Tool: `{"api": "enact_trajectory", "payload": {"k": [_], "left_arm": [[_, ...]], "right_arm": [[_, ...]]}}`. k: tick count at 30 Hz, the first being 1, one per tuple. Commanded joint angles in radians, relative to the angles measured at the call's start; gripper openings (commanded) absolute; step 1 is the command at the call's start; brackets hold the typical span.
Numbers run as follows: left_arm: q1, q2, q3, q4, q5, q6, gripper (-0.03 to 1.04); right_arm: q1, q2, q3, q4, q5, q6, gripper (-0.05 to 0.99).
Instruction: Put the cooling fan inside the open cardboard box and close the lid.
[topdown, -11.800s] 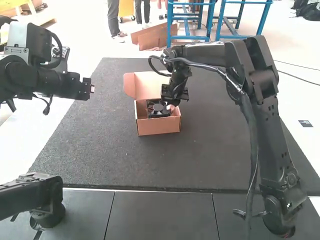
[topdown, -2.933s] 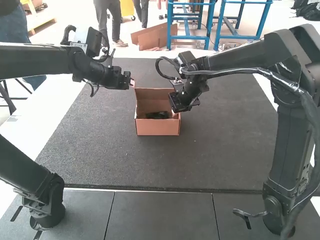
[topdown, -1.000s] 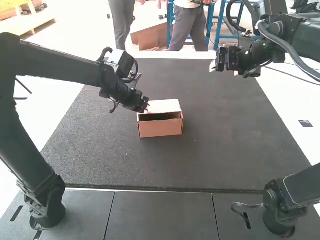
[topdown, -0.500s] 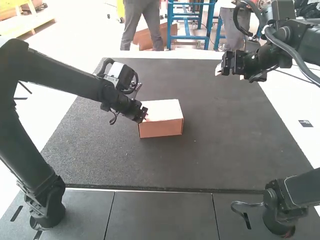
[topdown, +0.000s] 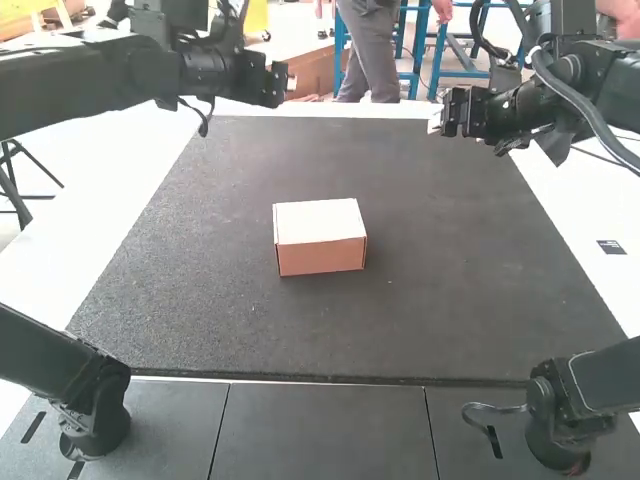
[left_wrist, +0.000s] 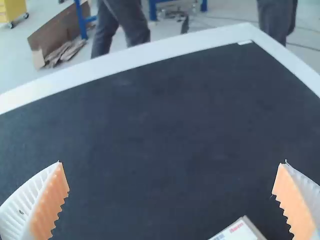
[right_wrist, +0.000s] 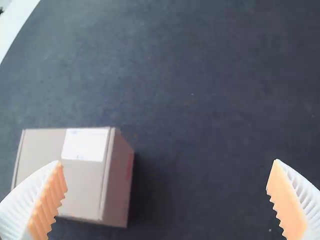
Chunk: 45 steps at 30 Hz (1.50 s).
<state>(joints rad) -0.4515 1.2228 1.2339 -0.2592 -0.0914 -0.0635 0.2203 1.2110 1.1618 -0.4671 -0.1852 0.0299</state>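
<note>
The cardboard box (topdown: 320, 235) sits in the middle of the black mat with its lid flat down; the fan is hidden inside. In the right wrist view the shut box (right_wrist: 70, 172) lies on the mat beyond one of my fingers, a white label on its top. A corner of the box (left_wrist: 235, 231) shows in the left wrist view. My left gripper (topdown: 277, 84) hangs high over the mat's far left edge, open and empty. Over the far right, my right gripper (topdown: 440, 112) is raised, also open with nothing between its fingers.
The black mat (topdown: 450, 260) covers the table between white borders. Two arm bases (topdown: 90, 410) stand at the near corners. Blue metal frames (topdown: 440, 40) and loose cardboard lie on the floor beyond the table's far edge.
My left gripper has lifted off the box lid and pulled back up to the far left. The box lid now lies shut. The right gripper has moved up to the far right and opened.
</note>
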Motion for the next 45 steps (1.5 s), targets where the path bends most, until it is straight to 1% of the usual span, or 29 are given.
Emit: {"api": "enact_trajectory", "payload": {"k": [1, 3, 6, 10, 13, 15, 16, 19, 23, 25, 28, 36, 39, 43, 45], "left_arm": [[0.007, -0.032, -0.022, 0.025, 0.028, -0.035, 0.97], [0.007, -0.074, -0.056, 0.064, 0.028, -0.033, 0.97], [0.007, -0.152, -0.146, 0.150, 0.039, -0.030, 0.97], [0.007, -0.275, -0.323, 0.285, 0.045, 0.004, 0.97], [0.010, -0.368, -0.456, 0.373, 0.038, 0.004, 0.97], [0.023, -0.425, -0.531, 0.423, 0.038, 0.047, 0.97], [0.031, -0.453, -0.565, 0.439, 0.036, 0.053, 0.97], [0.065, -0.533, -0.672, 0.500, 0.035, 0.053, 0.97], [0.116, -0.628, -0.806, 0.569, 0.036, 0.056, 0.97], [0.140, -0.675, -0.861, 0.572, 0.047, 0.056, 0.97], [0.163, -0.744, -0.938, 0.575, 0.053, 0.054, 0.97], [0.165, -0.928, -1.110, 0.583, 0.056, 0.057, 0.97], [0.168, -1.000, -1.153, 0.574, 0.062, 0.057, 0.97], [0.169, -1.105, -1.200, 0.520, 0.062, 0.057, 0.97], [0.169, -1.174, -1.222, 0.476, 0.062, 0.056, 0.97]], "right_arm": [[-0.013, -0.054, -0.027, 0.058, -0.019, -0.056, 0.92], [-0.013, -0.077, -0.065, 0.085, -0.019, -0.061, 0.92], [-0.013, -0.130, -0.146, 0.168, -0.016, -0.061, 0.92], [-0.013, -0.238, -0.281, 0.324, 0.004, -0.064, 0.92], [-0.013, -0.315, -0.381, 0.421, 0.041, -0.082, 0.92], [-0.013, -0.363, -0.436, 0.470, 0.062, -0.101, 0.92], [-0.013, -0.384, -0.461, 0.492, 0.084, -0.113, 0.92], [-0.016, -0.447, -0.536, 0.545, 0.102, -0.133, 0.92], [-0.033, -0.518, -0.619, 0.598, 0.115, -0.137, 0.92], [-0.042, -0.550, -0.662, 0.630, 0.119, -0.137, 0.92], [-0.050, -0.590, -0.725, 0.690, 0.133, -0.137, 0.92], [-0.052, -0.660, -0.875, 0.817, 0.145, -0.145, 0.92], [-0.053, -0.677, -0.918, 0.820, 0.145, -0.156, 0.92], [-0.065, -0.717, -0.976, 0.832, 0.141, -0.162, 0.92], [-0.079, -0.743, -1.001, 0.832, 0.121, -0.162, 0.92]]}}
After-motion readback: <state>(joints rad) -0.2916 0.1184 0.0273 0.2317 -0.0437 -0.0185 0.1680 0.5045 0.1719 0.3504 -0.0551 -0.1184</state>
